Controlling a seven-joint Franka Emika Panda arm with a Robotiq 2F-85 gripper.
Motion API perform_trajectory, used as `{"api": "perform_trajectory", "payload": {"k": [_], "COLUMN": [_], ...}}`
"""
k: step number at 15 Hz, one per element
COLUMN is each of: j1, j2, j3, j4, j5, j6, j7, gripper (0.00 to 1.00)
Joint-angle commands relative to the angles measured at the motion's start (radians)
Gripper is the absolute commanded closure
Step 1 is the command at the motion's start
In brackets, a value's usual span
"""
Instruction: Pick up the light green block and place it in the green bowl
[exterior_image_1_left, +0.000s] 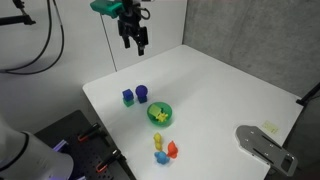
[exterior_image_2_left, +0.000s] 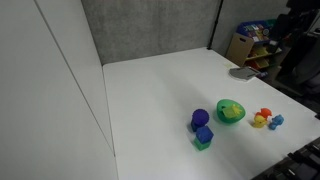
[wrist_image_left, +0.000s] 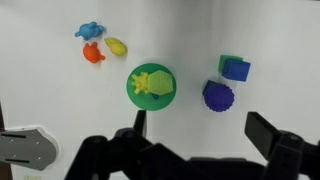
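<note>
The green bowl (wrist_image_left: 152, 98) sits on the white table and shows in both exterior views (exterior_image_1_left: 160, 120) (exterior_image_2_left: 231, 117). Inside it lies a pale lime-green block (wrist_image_left: 161, 79) beside a small yellow piece (wrist_image_left: 140, 85). My gripper (wrist_image_left: 200, 135) is open and empty. It hangs high above the table's far side in an exterior view (exterior_image_1_left: 135, 42), well away from the bowl. In the wrist view the bowl lies just beyond my fingertips, towards one finger.
A blue cube (wrist_image_left: 238, 71) touches a darker green block (wrist_image_left: 228, 60), with a purple ball (wrist_image_left: 218, 96) next to them. Blue (wrist_image_left: 89, 30), orange (wrist_image_left: 93, 53) and yellow (wrist_image_left: 117, 45) toys lie together past the bowl. A grey flat object (exterior_image_1_left: 262, 145) lies near a table corner.
</note>
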Motion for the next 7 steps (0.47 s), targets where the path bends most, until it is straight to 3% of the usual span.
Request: {"api": "perform_trajectory", "payload": {"k": [1, 7], "j1": [-0.027, -0.039], "j2": [-0.114, -0.141], "j3": [-0.007, -0.001], "j4": [-0.002, 0.000], "j5": [-0.006, 0.004], "j6": [-0.037, -0.043], "j7": [-0.078, -0.076], "gripper": [0.00, 0.00]}}
